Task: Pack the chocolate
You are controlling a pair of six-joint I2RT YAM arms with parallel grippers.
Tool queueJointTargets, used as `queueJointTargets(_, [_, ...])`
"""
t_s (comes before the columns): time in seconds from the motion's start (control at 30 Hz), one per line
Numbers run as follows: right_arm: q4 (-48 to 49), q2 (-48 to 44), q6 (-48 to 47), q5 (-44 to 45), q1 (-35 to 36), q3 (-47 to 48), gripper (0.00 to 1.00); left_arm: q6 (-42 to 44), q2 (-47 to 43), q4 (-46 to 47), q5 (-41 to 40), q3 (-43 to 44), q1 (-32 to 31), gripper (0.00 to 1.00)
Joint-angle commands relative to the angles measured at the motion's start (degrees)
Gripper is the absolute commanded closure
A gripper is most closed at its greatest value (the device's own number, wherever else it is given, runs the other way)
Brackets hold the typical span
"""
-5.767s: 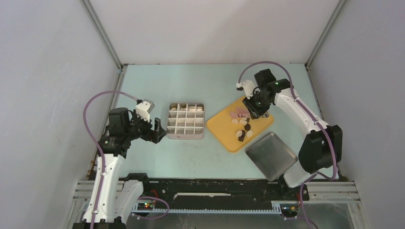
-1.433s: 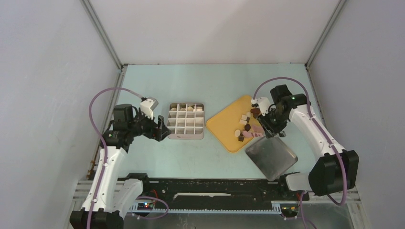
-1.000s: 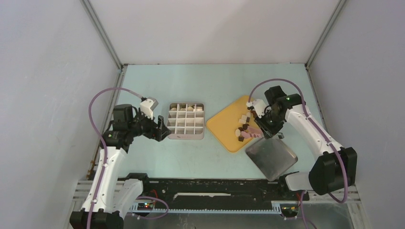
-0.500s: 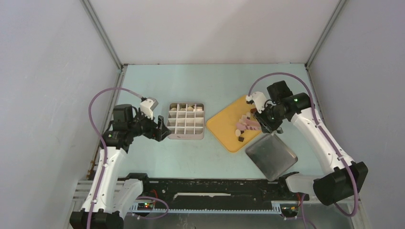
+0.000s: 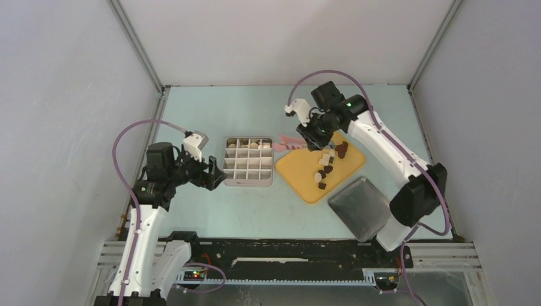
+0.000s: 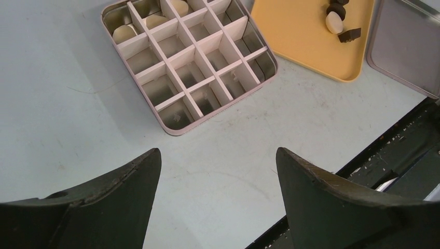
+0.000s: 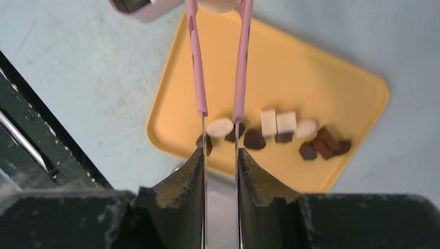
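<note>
Right gripper (image 7: 220, 155) clamped on pink tongs (image 7: 242, 62); tong tips pinch cream-white chocolate piece (image 7: 218, 5) over yellow tray (image 7: 337, 78) edge. Other chocolate pieces (image 7: 268, 122) on tray. Left gripper (image 6: 218, 155) spread wide.

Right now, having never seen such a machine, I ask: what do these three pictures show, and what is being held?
Two robot arms stand at a table. One picture looks down from above; the other two come from cameras on the wrists. The left gripper is open and empty, near a divided box holding cream pieces. The right gripper squeezes pink tongs, which pinch one cream chocolate. More chocolates lie on a yellow tray, beside a metal tray.
</note>
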Motion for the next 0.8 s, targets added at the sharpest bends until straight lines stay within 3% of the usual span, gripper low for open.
queueJointTargets(0.0, [3.1, 6.5, 1.0, -2.8, 2.3, 9.7, 0.79, 0.5, -1.7, 0.8, -0.7, -0.9, 0.7, 0.15])
queueJointTargets(0.3, [1.9, 18.9, 2.5, -2.3, 4.5, 21.9, 0.79, -0.6, -3.1, 1.4, -2.7, -1.3, 2.6, 0.15])
queueJointTargets(0.77, [2.6, 20.0, 3.3, 0.5, 4.5, 20.7, 0.78, -1.9, -1.0, 3.6, -3.6, -1.7, 2.7, 0.16])
